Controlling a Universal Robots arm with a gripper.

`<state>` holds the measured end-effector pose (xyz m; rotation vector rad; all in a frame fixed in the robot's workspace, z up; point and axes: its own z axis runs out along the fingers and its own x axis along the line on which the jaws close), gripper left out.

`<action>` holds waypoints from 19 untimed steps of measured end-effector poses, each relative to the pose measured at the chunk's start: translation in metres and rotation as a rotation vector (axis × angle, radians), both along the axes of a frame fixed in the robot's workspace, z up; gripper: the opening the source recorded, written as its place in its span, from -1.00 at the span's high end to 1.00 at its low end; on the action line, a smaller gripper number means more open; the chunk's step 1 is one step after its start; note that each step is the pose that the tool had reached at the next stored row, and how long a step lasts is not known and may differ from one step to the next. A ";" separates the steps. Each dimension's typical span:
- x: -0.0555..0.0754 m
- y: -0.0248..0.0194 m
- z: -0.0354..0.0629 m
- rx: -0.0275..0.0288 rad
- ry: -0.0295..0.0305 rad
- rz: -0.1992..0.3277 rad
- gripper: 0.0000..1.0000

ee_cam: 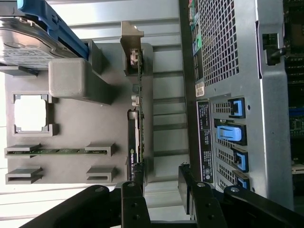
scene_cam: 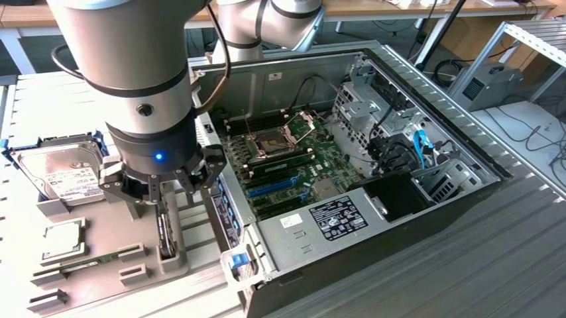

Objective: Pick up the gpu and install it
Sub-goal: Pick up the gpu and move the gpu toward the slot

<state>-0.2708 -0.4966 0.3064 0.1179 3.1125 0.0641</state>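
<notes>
Currently, in the exterior view, the gripper [scene_cam: 168, 195] is hovering with its jaws spread wide and gripping nothing, directly over the gpu [scene_cam: 164, 233]. The card is standing on its long edge in a slot of the grey parts holder [scene_cam: 106, 222], so it is showing as a thin dark strip just below the fingertips. The holder is sitting to the exterior view's left of the open computer case [scene_cam: 442, 199], whose motherboard [scene_cam: 292, 165] is lying exposed. A hard drive [scene_cam: 60, 173], a processor [scene_cam: 62, 238] and a memory stick [scene_cam: 97, 257] are resting in the holder's other seats.

In the wrist view, the gpu [ee_cam: 136, 128] is appearing edge-on: a narrow green board with a black cooler against one face, a small green logo patch on the cooler's edge, and a silver end bracket [ee_cam: 130, 40] at the end away from the gripper [ee_cam: 161, 192]. The black fingers [ee_cam: 135, 202] are standing apart, one over the card's near end, with mostly bare slatted table showing between them. The case's perforated rear panel [ee_cam: 223, 57], carrying blue latches [ee_cam: 228, 133], is lying just beside the holder.
</notes>
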 end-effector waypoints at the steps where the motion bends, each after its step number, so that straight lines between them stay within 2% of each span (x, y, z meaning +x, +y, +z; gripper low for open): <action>1: 0.000 0.0000 -0.0002 0.0000 0.0000 0.000 0.16; 19: 0.000 0.0000 -0.0047 0.0000 0.0000 0.000 0.16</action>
